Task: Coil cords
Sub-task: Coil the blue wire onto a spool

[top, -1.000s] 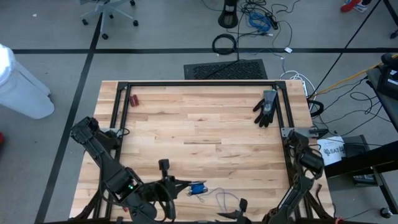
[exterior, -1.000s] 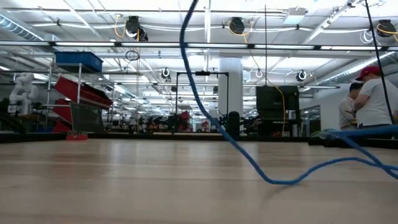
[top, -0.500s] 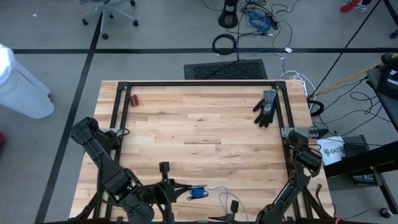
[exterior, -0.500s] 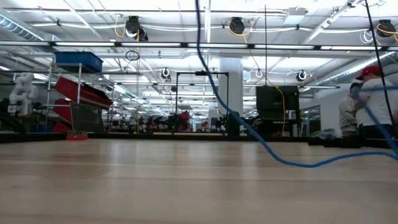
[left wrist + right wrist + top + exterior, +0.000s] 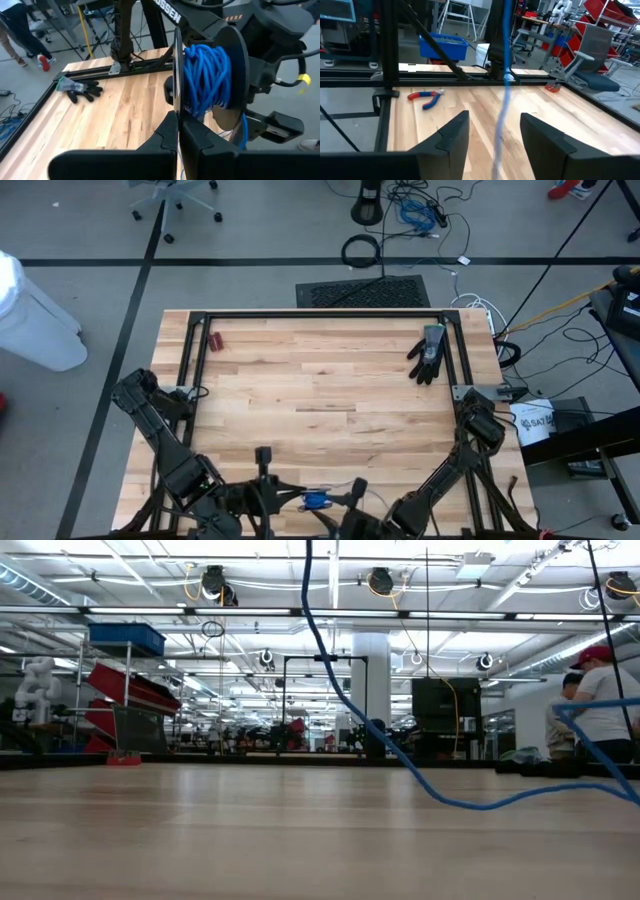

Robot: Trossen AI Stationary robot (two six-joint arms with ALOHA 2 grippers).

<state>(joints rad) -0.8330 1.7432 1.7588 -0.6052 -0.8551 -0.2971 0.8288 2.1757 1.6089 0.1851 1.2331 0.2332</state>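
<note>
Along the pale wooden worktop's near edge, the left gripper is pinching the blue cord's spool by its thin rim while the right gripper is gaping empty, so slack is probably risking a snag.

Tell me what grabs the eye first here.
The blue cord, wound thick around a black spool, fills the left wrist view, just beyond the left hand, whose fingers are pressed together. Both arms crowd the table's near edge, with the right hand open around a hanging strand. A black glove lies alone at the far right corner and a small red object at the far left.
</note>
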